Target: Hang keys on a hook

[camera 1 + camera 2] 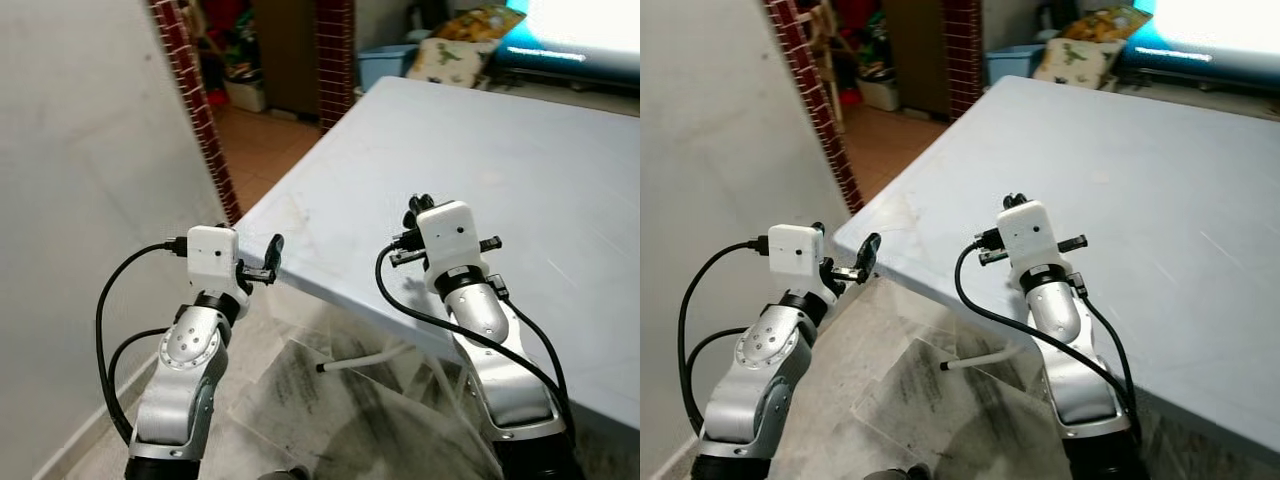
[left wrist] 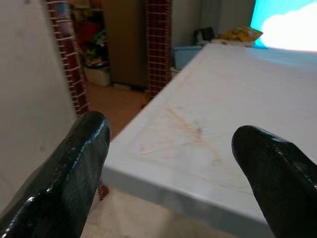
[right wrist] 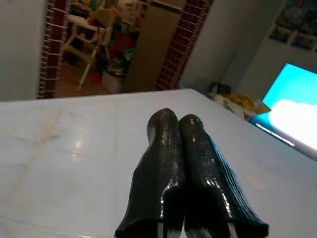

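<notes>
Search step, as we judged it: left tool (image 1: 262,262) held wide at tabletop (image 1: 520,180) corner; right tool (image 3: 185,163) pressed closed, empty, above tabletop. Keys and hook: we found neither near either tool. Next move: locate keys first.

No lettering, label, brand or number can be read anywhere — the posters on the far wall (image 3: 297,27) in the right wrist view are too small and blurred, and the bright screen (image 1: 580,22) shows a line of white lettering too blurred to read.
</notes>
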Motion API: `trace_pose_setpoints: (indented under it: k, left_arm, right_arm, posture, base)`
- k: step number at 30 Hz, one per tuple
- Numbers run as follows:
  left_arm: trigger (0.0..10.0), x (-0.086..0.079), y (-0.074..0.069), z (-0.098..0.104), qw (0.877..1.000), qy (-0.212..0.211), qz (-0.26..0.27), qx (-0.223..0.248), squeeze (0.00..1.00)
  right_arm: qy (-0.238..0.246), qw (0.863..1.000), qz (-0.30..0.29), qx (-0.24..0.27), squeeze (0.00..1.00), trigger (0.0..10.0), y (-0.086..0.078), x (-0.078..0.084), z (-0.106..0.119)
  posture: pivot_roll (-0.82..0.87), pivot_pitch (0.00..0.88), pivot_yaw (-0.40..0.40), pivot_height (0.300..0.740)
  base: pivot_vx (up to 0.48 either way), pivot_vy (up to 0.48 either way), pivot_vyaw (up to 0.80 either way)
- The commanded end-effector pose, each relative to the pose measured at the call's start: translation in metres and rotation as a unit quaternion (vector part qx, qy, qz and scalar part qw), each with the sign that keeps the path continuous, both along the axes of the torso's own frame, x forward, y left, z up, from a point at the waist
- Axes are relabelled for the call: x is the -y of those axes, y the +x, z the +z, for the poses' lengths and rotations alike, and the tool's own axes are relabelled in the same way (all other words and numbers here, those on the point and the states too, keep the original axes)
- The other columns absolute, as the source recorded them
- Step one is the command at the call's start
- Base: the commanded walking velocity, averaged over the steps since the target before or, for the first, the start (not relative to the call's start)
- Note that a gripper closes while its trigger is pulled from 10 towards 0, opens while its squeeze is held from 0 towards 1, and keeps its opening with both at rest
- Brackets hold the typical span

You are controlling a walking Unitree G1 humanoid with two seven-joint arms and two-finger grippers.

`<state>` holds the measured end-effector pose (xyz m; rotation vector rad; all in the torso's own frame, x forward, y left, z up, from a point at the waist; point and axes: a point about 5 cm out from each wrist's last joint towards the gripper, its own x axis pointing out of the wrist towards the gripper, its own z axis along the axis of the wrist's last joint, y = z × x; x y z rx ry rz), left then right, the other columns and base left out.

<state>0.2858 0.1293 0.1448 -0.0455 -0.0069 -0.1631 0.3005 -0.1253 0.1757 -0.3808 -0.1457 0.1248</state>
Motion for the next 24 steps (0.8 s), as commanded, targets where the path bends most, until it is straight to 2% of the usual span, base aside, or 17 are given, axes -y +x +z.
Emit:
trace_pose_setpoints:
  k: [1,10,16,24]
  left_arm:
    - [10.0,-0.0044,-0.0003,0.0018,1.000,0.004,0.019,0.005,0.00]
    - [10.0,-0.0037,0.0000,0.0005,0.999,-0.001,0.032,-0.002,0.00]
    - [10.0,-0.0017,0.0029,0.0025,1.000,-0.007,0.017,-0.003,0.00]
    - [10.0,-0.0048,0.0027,0.0020,1.000,-0.006,0.025,-0.002,0.00]
  right_arm:
    - [0.002,1.000,0.012,0.009,0.00,10.0,-0.0014,-0.0056,0.0069]
    - [0.008,1.000,0.022,0.009,0.00,10.0,-0.0006,-0.0092,0.0124]
    - [0.012,1.000,0.026,0.008,0.00,10.0,0.0002,-0.0117,0.0147]
    - [0.015,0.999,0.034,0.007,0.00,10.0,0.0019,-0.0140,0.0166]
  posture:
    - [-0.03,0.037,0.077,0.740]
    - [-0.03,0.050,0.070,0.740]
    - [-0.04,0.070,0.065,0.740]
    - [-0.04,0.078,0.061,0.740]
  base:
    - [0.000,0.000,0.80]
    - [0.000,0.000,0.80]
    - [0.000,0.000,0.80]
    - [0.000,0.000,0.80]
